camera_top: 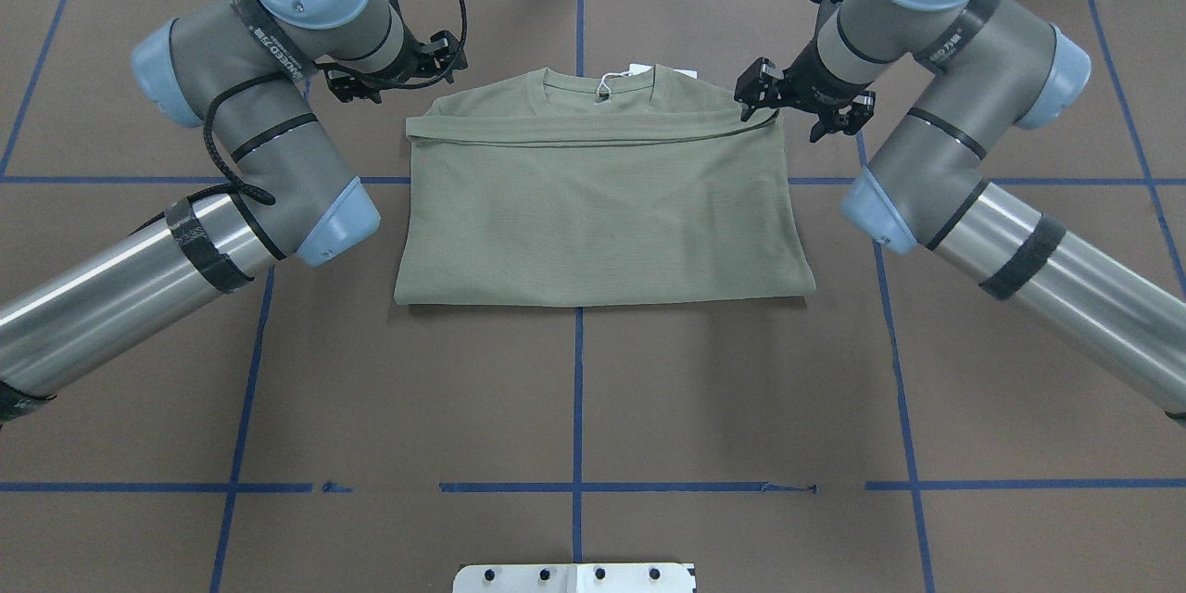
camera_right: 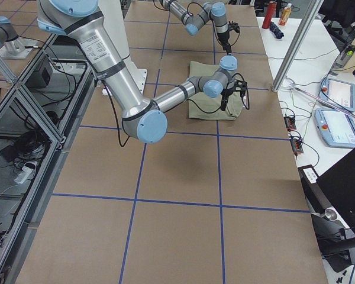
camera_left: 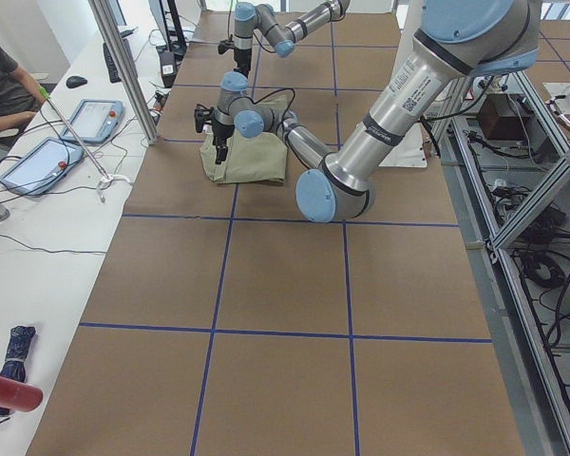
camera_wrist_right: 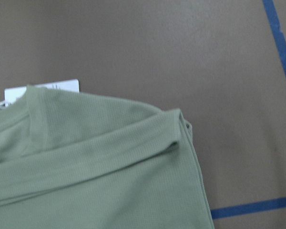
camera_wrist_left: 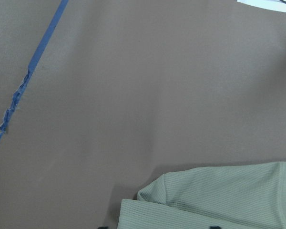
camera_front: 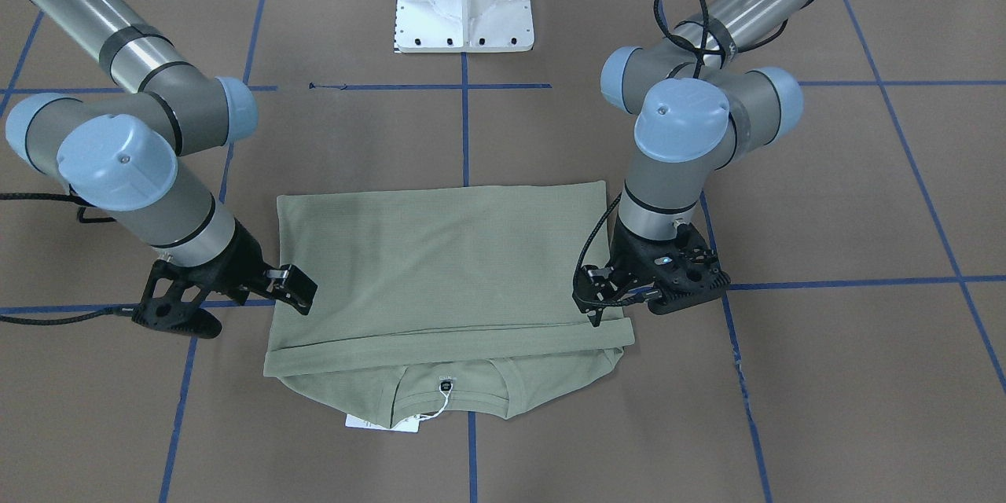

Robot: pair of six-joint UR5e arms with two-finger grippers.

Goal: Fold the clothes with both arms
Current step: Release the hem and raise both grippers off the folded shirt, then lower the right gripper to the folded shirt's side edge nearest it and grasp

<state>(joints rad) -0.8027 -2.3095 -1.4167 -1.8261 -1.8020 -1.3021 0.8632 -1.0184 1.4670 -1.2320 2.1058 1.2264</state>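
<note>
The sage-green shirt [camera_top: 593, 213] lies flat on the brown table, its lower half folded up over the chest. The hem edge stops just short of the round collar [camera_front: 448, 385], and a white hang tag [camera_front: 369, 422] pokes out past the neck. My left gripper [camera_front: 601, 291] hovers at the collar-side corner of the fold and looks open, with cloth [camera_wrist_left: 219, 200] below it. My right gripper [camera_front: 295, 288] sits at the opposite collar-side corner [camera_wrist_right: 176, 129], its fingers apart and nothing held.
The white pedestal base [camera_front: 464, 0] stands on the robot's side of the shirt. Blue tape lines [camera_top: 576, 389] grid the table. Beyond the far edge a side bench holds tablets [camera_left: 85, 119], with a person [camera_left: 0, 85] seated there.
</note>
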